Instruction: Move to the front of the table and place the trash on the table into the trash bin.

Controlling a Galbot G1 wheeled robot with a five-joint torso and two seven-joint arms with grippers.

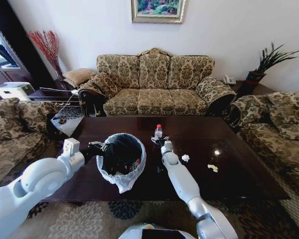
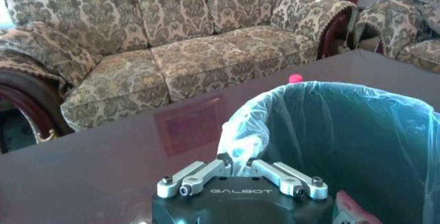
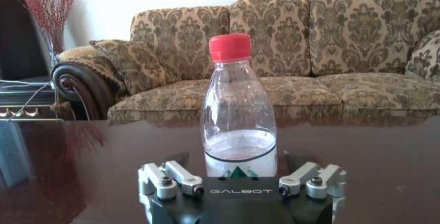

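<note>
- Glossy dark reddish-brown wood forms the top of the large low table [image 1: 239, 164], which stands in front of a floral patterned sofa [image 1: 154, 82].
- A round black trash bin [image 1: 120, 154], lined with a translucent whitish plastic bag folded over its rim, sits at about nine o'clock from the table's centre.
- The left gripper [image 2: 234, 170] is at the bin's nine o'clock side, its fingers pinched together on the bag at the rim.
- A clear plastic bottle with a red cap [image 3: 238, 126] stands upright on the table, at about two o'clock from the bin.
- The right gripper [image 3: 240, 180] sits at the base of the bottle with its fingers spread apart on either side; I cannot tell whether they touch it.
- A small white crumpled paper [image 1: 185, 158] lies at four o'clock from the right gripper.
- A yellowish scrap [image 1: 213, 168] lies farther out at four o'clock, well apart from the bottle.
</note>
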